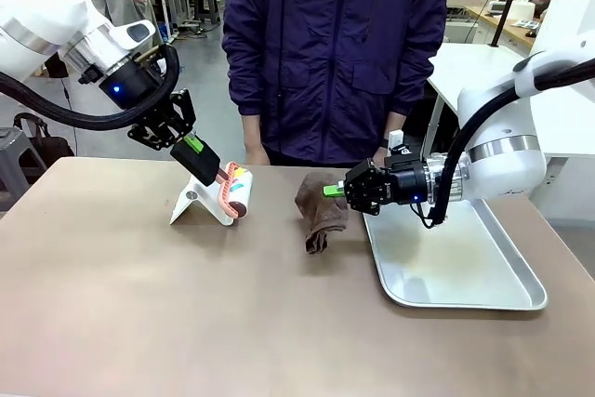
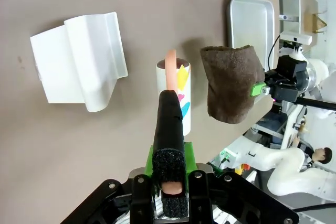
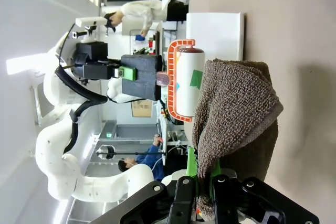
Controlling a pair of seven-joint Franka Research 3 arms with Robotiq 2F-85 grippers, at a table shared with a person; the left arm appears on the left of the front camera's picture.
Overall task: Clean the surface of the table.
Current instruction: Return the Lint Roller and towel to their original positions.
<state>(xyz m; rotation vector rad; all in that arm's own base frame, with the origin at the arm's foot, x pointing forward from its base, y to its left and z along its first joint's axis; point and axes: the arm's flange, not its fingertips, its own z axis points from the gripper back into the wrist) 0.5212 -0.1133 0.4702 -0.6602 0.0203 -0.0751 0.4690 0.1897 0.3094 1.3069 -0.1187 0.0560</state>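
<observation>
Front view: the brownish tabletop [image 1: 139, 304] spans the whole width, and its near half lies open. One lint roller [image 1: 235, 191] is held by its black handle in the clenched left hand [image 1: 191, 148], with the roll in the air above the surface, near one white plastic stand [image 1: 195, 204]. One brown towel [image 1: 319, 209] hangs from the right hand [image 1: 333, 191], which is clamped on its upper edge; the lower end of the towel hangs above the tabletop. One silver tray [image 1: 465, 297] is placed at the right side, near the right edge of the tabletop, and the right arm reaches over it. One person in a dark purple jacket [image 1: 335, 44] is seen at the far edge.

Left wrist view: the handle is seen gripped between the green pads [image 2: 189, 156] of the left hand [image 2: 169, 192]. The roller [image 2: 178, 95] is between the white stand [image 2: 79, 66] and the towel [image 2: 231, 82], apart from both. Bare tabletop [image 2: 63, 156] is seen around them. The tray [image 2: 251, 22] lies beyond the towel.

Right wrist view: the towel [image 3: 236, 114] is seen pinched in the right hand [image 3: 206, 182], hanging above the tabletop [image 3: 304, 35]. The roller [image 3: 185, 82] is just beyond it, with the white stand [image 3: 215, 35] farther off.
</observation>
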